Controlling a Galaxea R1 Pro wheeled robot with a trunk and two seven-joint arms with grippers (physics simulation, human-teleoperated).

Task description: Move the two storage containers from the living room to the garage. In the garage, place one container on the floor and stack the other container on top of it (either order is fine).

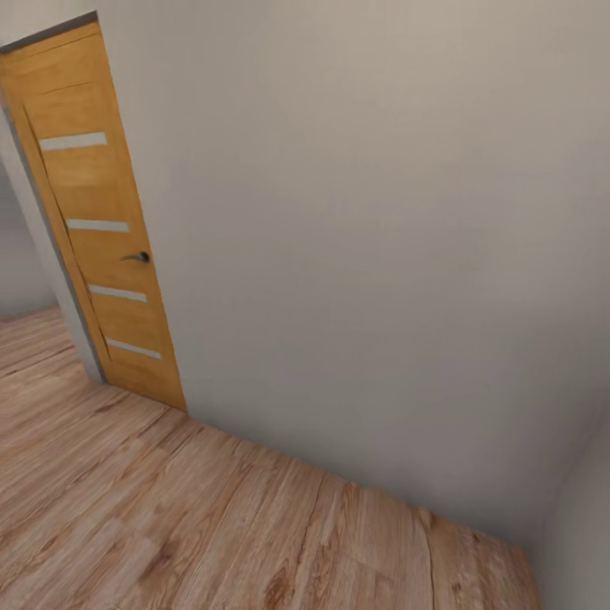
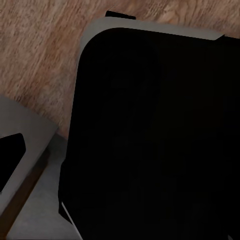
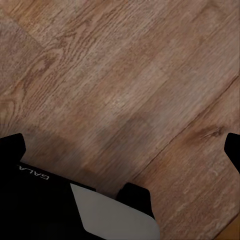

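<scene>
Ahead of the robot, head view: one plain off-white wall (image 1: 381, 237) takes up most of the frame, running from far left to near right, w/ a second wall (image 1: 585, 525) meeting it at the near-right corner. One honey-coloured wooden door (image 1: 97, 220) stands at the far left, w/ four narrow pale horizontal inserts (counted top to bottom) and one dark lever handle (image 1: 138, 257) on its right edge; its top-left corner is cut off by the frame. Left of the door, a grey jamb and a slice of another space w/ the same flooring, too little visible to say what room. Light wood-plank floor (image 1: 169, 508) covers the near part of the view, nothing standing on it in the way. Left wrist view: a big black rounded-corner panel (image 2: 150, 140) of the robot's own body blocks nearly everything, grey edging around it, some plank floor beyond; a grey part w/ a black tip sits at one side, can't make out what it is. Left gripper's state: can't tell. Right wrist view: plank floor, black robot bodywork w/ partial white lettering and a pale grey piece (image 3: 112, 212); two black bits at opposite frame edges, but can't tell the right gripper's state either. Where the two storage containers are: can't tell.
</scene>
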